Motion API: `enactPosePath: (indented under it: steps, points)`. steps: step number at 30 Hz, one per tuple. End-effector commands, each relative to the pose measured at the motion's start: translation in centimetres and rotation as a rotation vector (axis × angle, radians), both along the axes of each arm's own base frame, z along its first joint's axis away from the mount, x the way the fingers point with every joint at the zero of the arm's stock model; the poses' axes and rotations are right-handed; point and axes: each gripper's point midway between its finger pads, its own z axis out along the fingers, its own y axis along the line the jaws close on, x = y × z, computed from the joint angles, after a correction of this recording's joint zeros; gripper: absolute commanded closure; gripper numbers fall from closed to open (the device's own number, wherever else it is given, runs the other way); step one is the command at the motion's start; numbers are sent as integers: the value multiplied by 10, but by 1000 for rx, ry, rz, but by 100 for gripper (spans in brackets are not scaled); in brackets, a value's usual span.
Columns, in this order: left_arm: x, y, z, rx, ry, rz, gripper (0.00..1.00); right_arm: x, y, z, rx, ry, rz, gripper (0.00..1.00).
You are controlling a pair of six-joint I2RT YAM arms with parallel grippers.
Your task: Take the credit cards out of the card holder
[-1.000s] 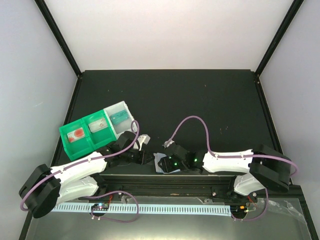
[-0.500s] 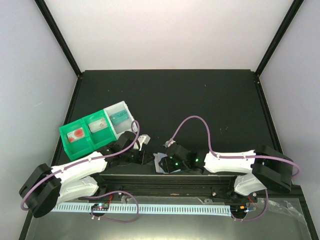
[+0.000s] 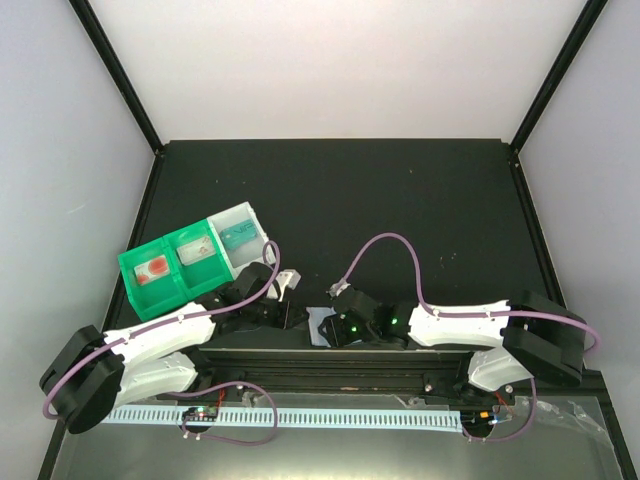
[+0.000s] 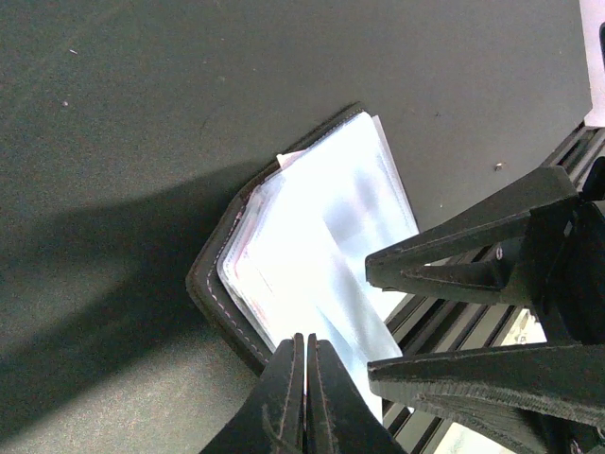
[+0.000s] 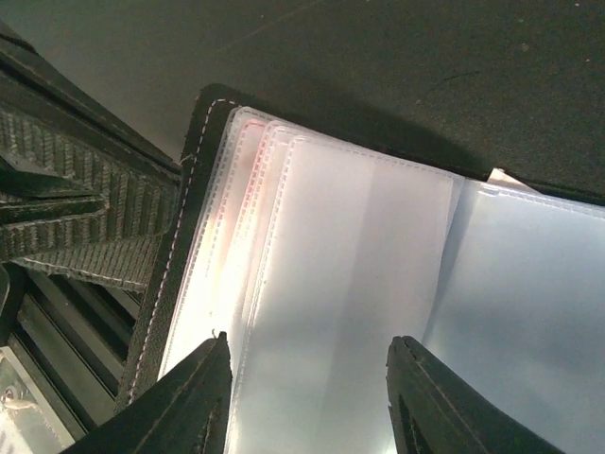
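The dark-edged folding card holder [image 3: 322, 328] with clear plastic sleeves lies open on the black table [image 3: 400, 200], lower centre of the top view, between both arms. The left end effector [image 4: 304, 340] is fully closed at its near edge; a pinch cannot be confirmed. The right end effector [image 5: 312, 397], half open and empty, has edged right over the sleeves. No card is out yet.

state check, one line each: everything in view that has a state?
Dark-edged folding card holder with clear plastic sleeves: open, sleeves exposed.
Left gripper: shut, tips at the holder's dark edge; whether it pinches a layer is unclear.
Right gripper: open, fingers apart over the sleeves.
Green-and-clear plastic compartment tray: upright, items in its compartments.
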Motion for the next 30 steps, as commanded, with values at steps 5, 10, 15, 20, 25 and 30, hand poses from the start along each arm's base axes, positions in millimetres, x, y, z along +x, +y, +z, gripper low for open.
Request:
enactPosePath:
  steps: [5, 10, 15, 20, 25, 30]
  points:
    - [4, -3, 4, -9, -23, 1, 98, 12, -23, -3, -94, -58, -76, 55]
    - [4, -3, 3, -6, -22, 0, 98, 19, -39, -3, -161, -89, -127, 55]
    - [4, -2, 2, -2, -21, -1, 98, 19, -39, 12, -121, -96, -139, 55]
    - [6, -2, 0, 12, -26, -4, 98, 16, -21, 31, 13, -106, -103, 46]
    - [7, -5, 3, 0, -23, -9, 99, 9, 3, 26, 42, -55, -31, 39]
    - [7, -6, 4, -3, -24, -12, 98, 9, 7, 19, 22, -44, -18, 34]
